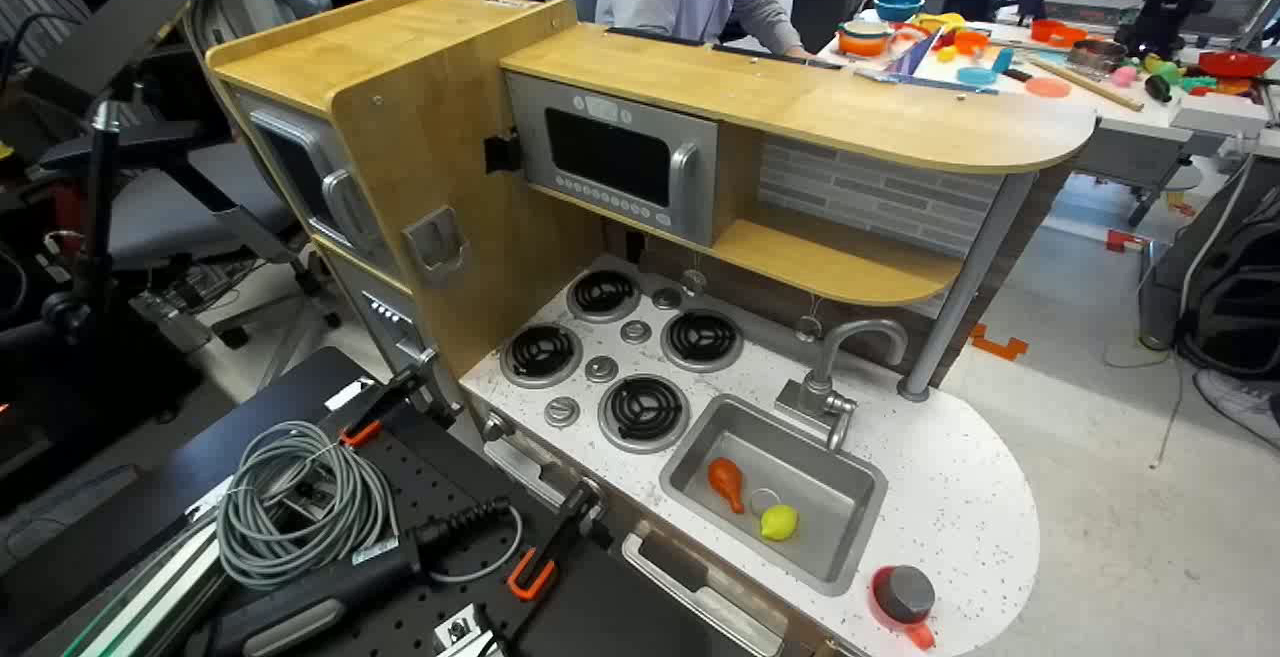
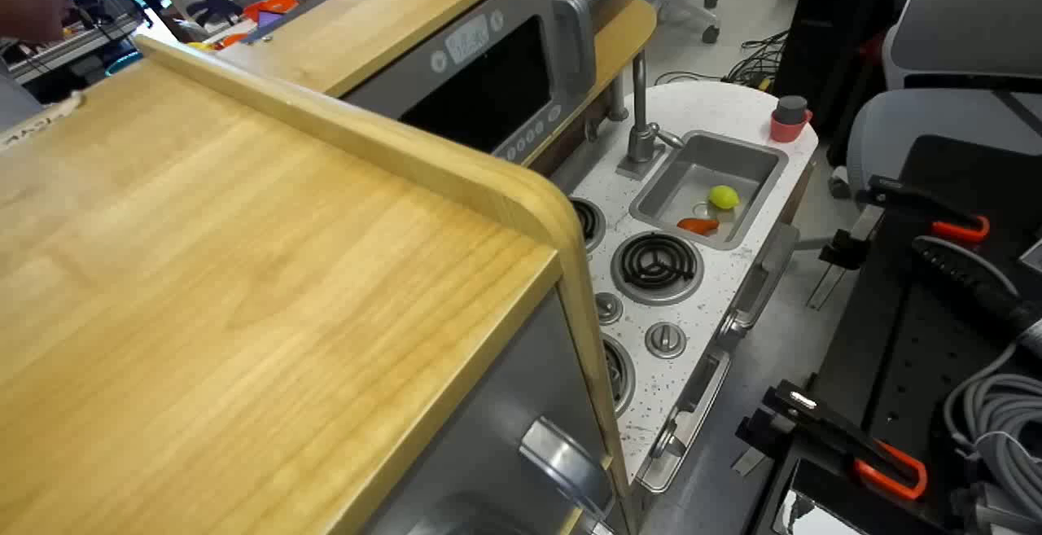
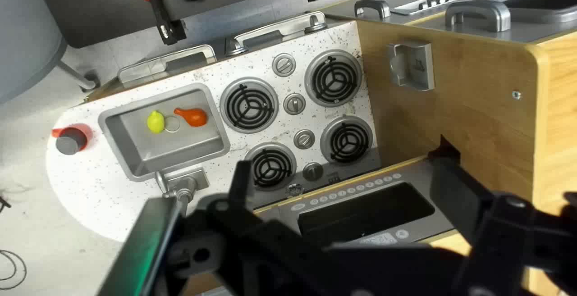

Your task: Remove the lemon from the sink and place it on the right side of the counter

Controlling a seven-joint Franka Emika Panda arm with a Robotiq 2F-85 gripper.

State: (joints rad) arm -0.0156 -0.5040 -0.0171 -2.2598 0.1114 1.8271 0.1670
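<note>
The yellow-green lemon (image 1: 779, 522) lies in the grey sink (image 1: 812, 485). The lemon also shows in an exterior view (image 2: 723, 197) and in the wrist view (image 3: 155, 122). An orange-red pear-shaped object (image 1: 726, 483) lies beside it in the sink, apart from it. The speckled white counter (image 1: 965, 497) has a rounded end past the sink; this end is at the left in the wrist view (image 3: 97, 188). My gripper (image 3: 343, 165) is open and empty, high above the kitchen, with the microwave front between its fingers. It is out of sight in both exterior views.
A red cup with a grey object in it (image 1: 905, 594) stands on the counter's rounded end near the front edge. The faucet (image 1: 835, 377) rises behind the sink. A wooden shelf unit with a microwave (image 1: 610, 152) overhangs the burners (image 1: 645, 412). A grey post (image 1: 965, 287) supports the shelf.
</note>
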